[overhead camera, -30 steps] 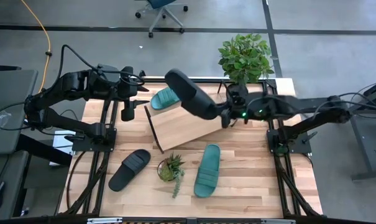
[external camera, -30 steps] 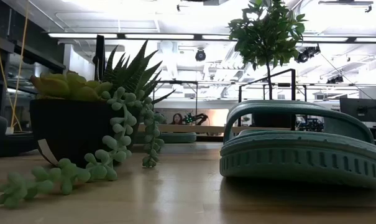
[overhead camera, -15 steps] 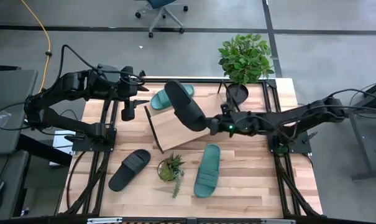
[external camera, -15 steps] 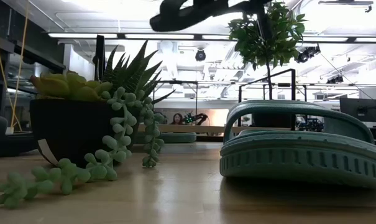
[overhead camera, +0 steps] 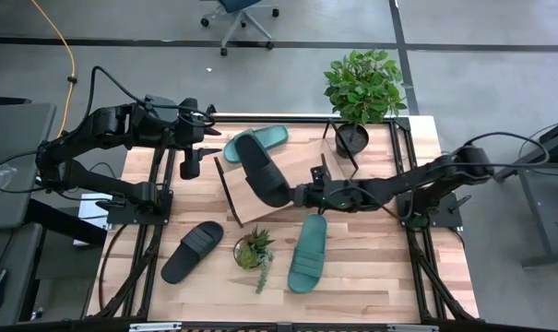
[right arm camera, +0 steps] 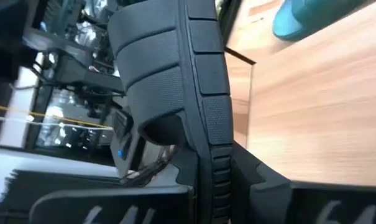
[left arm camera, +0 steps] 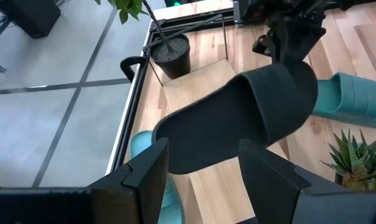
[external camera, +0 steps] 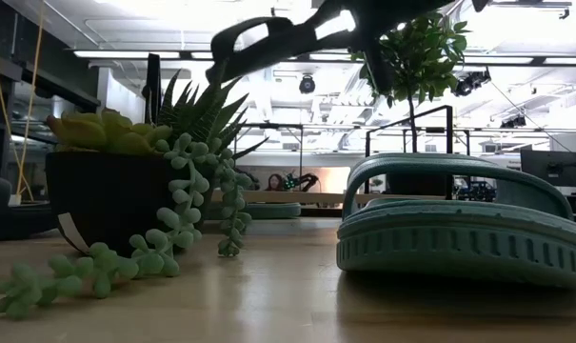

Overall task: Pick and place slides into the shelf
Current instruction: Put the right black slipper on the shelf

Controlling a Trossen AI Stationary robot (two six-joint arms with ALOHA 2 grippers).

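My right gripper [overhead camera: 303, 195] is shut on a black slide [overhead camera: 260, 169] and holds it over the slanted wooden shelf [overhead camera: 297, 173]. The slide also shows in the left wrist view [left arm camera: 237, 121] and high in the low view [external camera: 268, 38]. A teal slide [overhead camera: 257, 140] lies on the table behind the shelf. A second teal slide [overhead camera: 306, 251] and a second black slide [overhead camera: 193, 250] lie flat on the table, nearer the front. My left gripper [left arm camera: 200, 174] is open and empty at the table's far left, beside the shelf's left end [overhead camera: 191, 155]. My right gripper pinches the black slide's sole at the end nearest its strap [right arm camera: 206, 134], one finger on each face of the sole. The fingers come level from the table's right and lie along the slide. The slide is lifted clear above the shelf and reaches toward the far left.
A small succulent pot [overhead camera: 253, 251] stands between the two front slides on the table, close in the low view [external camera: 126, 181]. A tall potted plant [overhead camera: 357, 88] stands at the far right corner, next to a black wire frame [left arm camera: 194, 37].
My right gripper has gone toward the table's left and near edges and down, carrying the black slide from the far side to above the middle of the shelf. The slide has come into the low view from above. It stays clear of the board.
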